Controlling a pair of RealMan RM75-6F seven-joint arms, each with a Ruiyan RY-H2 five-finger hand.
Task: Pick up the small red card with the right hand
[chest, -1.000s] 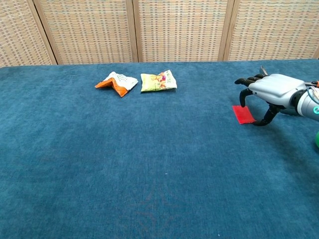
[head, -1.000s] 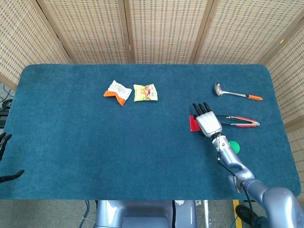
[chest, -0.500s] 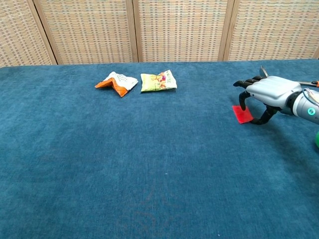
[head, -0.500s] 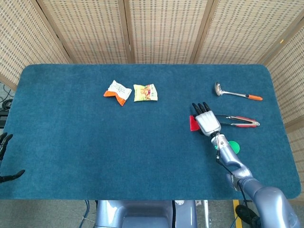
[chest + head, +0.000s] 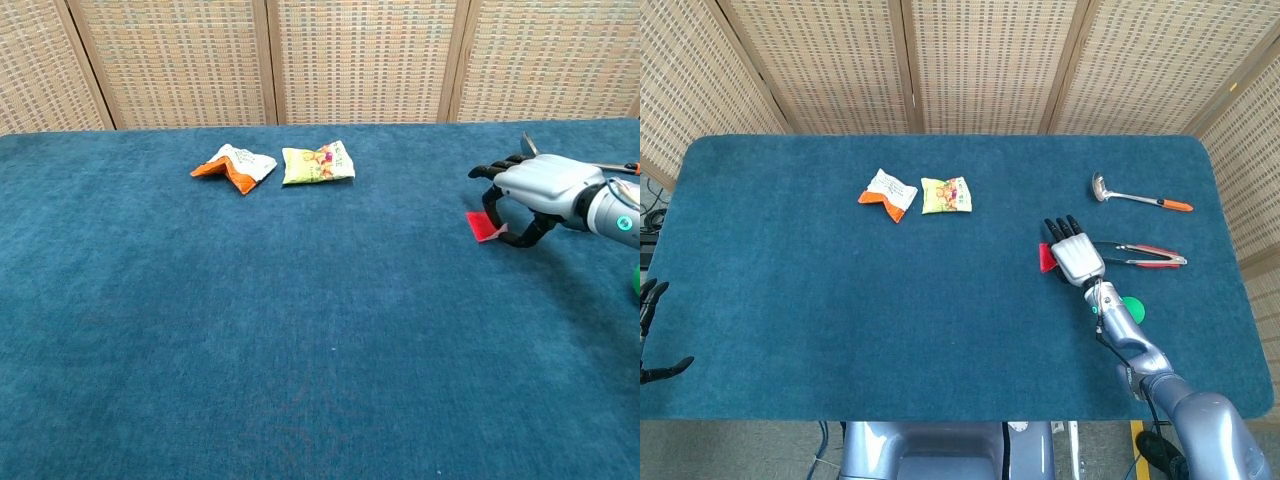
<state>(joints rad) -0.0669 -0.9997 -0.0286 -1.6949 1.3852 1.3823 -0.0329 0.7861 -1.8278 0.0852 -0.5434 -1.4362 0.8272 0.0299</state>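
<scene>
The small red card [image 5: 1045, 258] lies at the right of the blue table, tilted, with one edge raised off the cloth [image 5: 481, 227]. My right hand [image 5: 1076, 256] is over it, palm down. In the chest view the right hand [image 5: 538, 186] has its forefinger curled down to the card and its thumb at the near edge, tipping it up. My left hand [image 5: 650, 330] hangs off the table's left edge with its fingers apart, holding nothing.
Black and red tongs [image 5: 1145, 255] lie just right of the right hand. A ladle with an orange handle [image 5: 1135, 196] is further back. A green object [image 5: 1133, 308] sits beside the right forearm. Two snack packets [image 5: 887, 193] [image 5: 945, 194] lie at the back centre.
The right hand's forefinger and thumb have closed in on the card. The card, flat a second ago, now stands tilted with an edge lifted. The left hand has not moved.
</scene>
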